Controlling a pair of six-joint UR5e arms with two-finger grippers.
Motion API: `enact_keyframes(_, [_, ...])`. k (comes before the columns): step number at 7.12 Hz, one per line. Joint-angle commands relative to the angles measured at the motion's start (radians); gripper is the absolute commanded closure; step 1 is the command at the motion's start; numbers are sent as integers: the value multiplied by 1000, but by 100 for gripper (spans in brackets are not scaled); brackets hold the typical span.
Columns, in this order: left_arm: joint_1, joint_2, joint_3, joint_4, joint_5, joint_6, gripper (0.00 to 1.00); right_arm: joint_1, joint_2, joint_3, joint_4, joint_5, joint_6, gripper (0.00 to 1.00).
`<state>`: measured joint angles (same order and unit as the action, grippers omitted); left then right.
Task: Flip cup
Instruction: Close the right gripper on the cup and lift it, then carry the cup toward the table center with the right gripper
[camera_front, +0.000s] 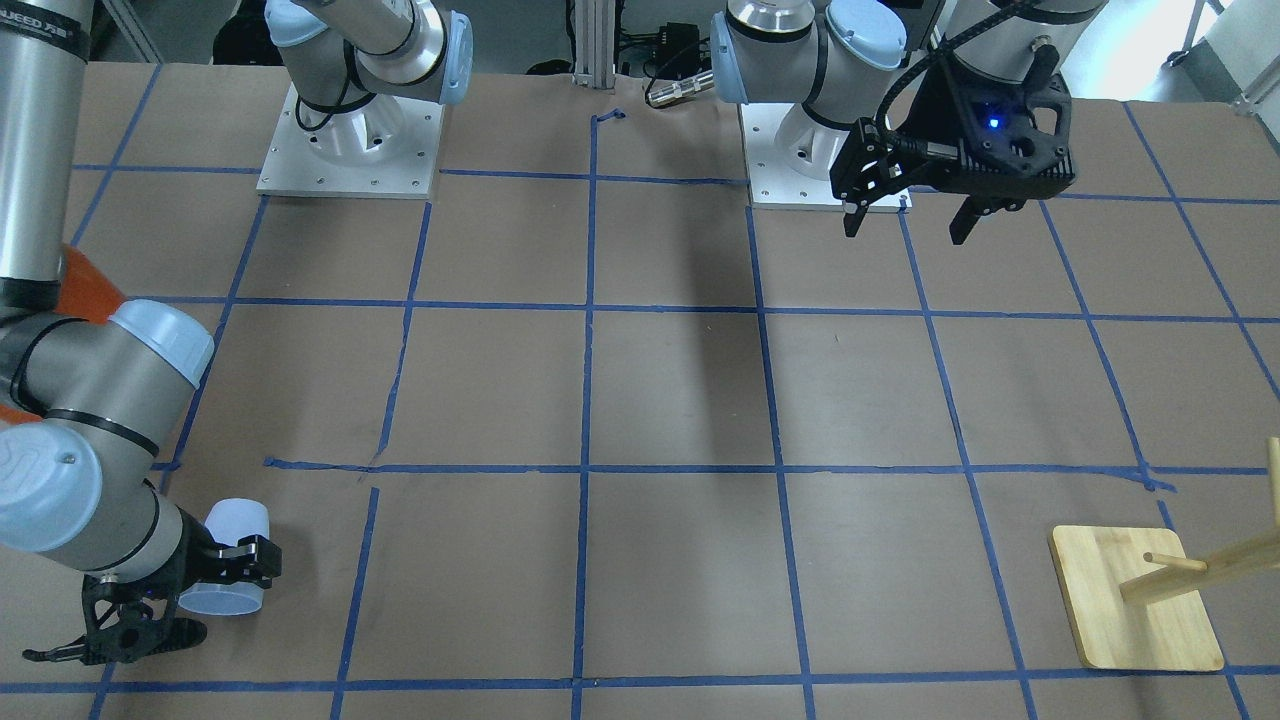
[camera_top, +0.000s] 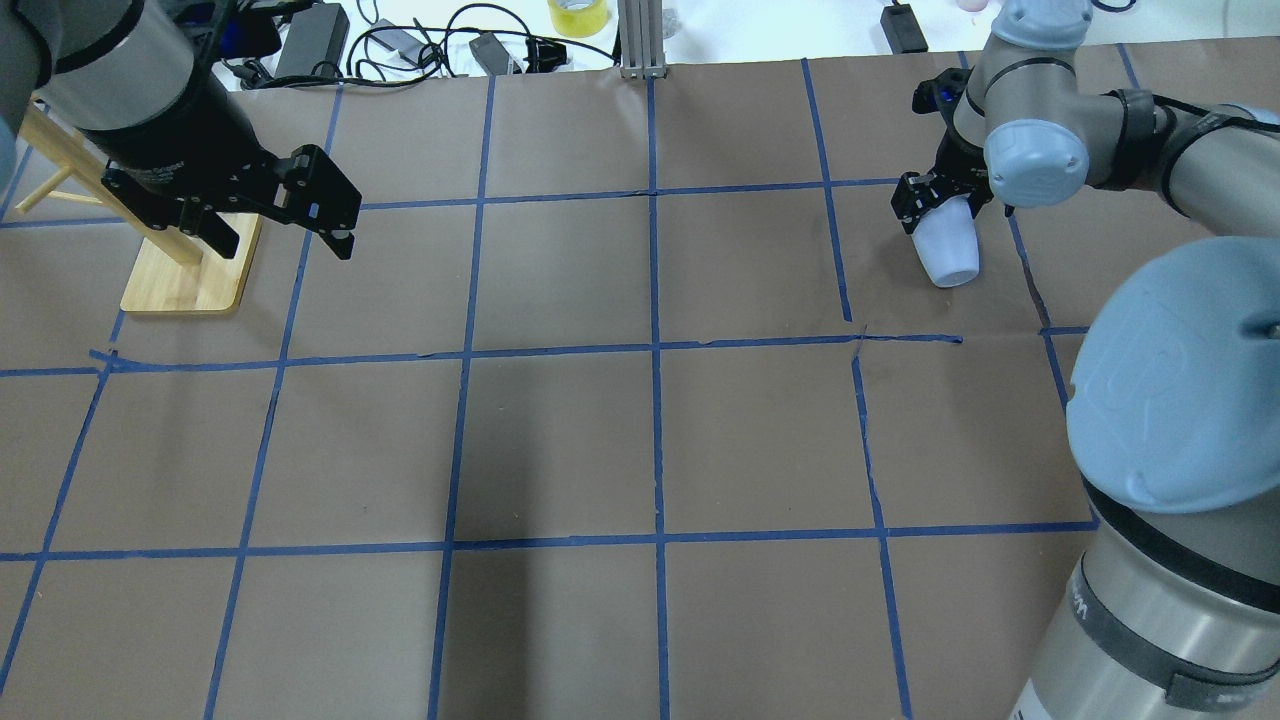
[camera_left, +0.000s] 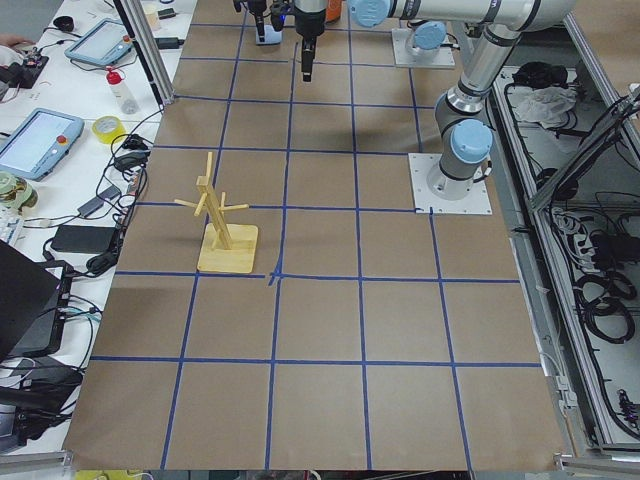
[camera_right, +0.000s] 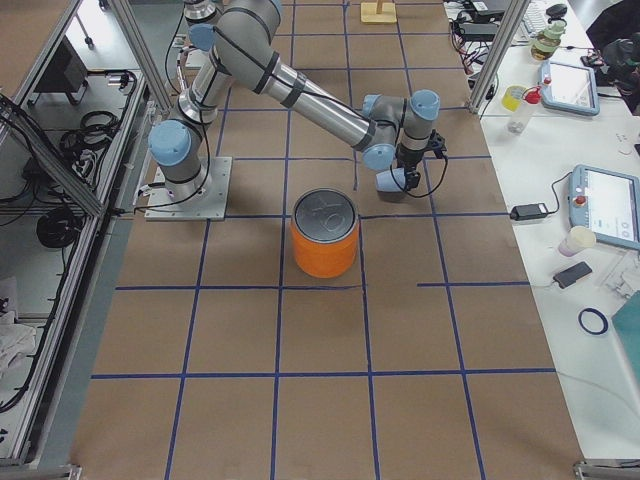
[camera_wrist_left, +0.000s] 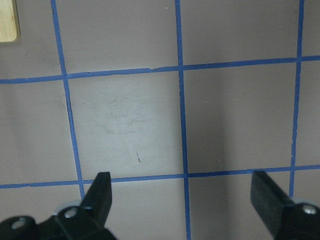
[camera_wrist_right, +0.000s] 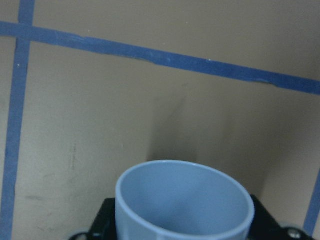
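The cup (camera_top: 950, 255) is a small pale blue-white tumbler, held tilted low over the table at the far right. My right gripper (camera_top: 938, 212) is shut on the cup, one finger on each side of its body. In the right wrist view the cup's (camera_wrist_right: 184, 200) blue-tinted open mouth shows between the black fingers. In the front-facing view the cup (camera_front: 232, 545) is at the lower left, in the right gripper (camera_front: 205, 598). I cannot tell whether it touches the table. My left gripper (camera_top: 283, 243) is open and empty, high above the table's left side (camera_wrist_left: 184, 197).
A large orange can (camera_right: 324, 234) with a silver top stands near the right arm's elbow, on the robot's side of the cup. A wooden peg rack (camera_top: 185, 275) stands at the far left, beside the left gripper. Cables and tape lie beyond the table's far edge.
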<state>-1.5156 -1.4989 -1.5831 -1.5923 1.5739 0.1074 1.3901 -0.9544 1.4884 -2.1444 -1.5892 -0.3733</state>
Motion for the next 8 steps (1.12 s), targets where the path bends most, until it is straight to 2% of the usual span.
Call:
enact_keyframes(1, [0,0,0,0,0,0,0,6,-67,-16,52,40,-88,22])
enact_keyframes(3, [0,0,0,0,0,0,0,71,-98,-17,43,74,-317,22])
enact_keyframes(8, [3,9,0,2,11,35,0,459,-101,-59,17,86,-554,22])
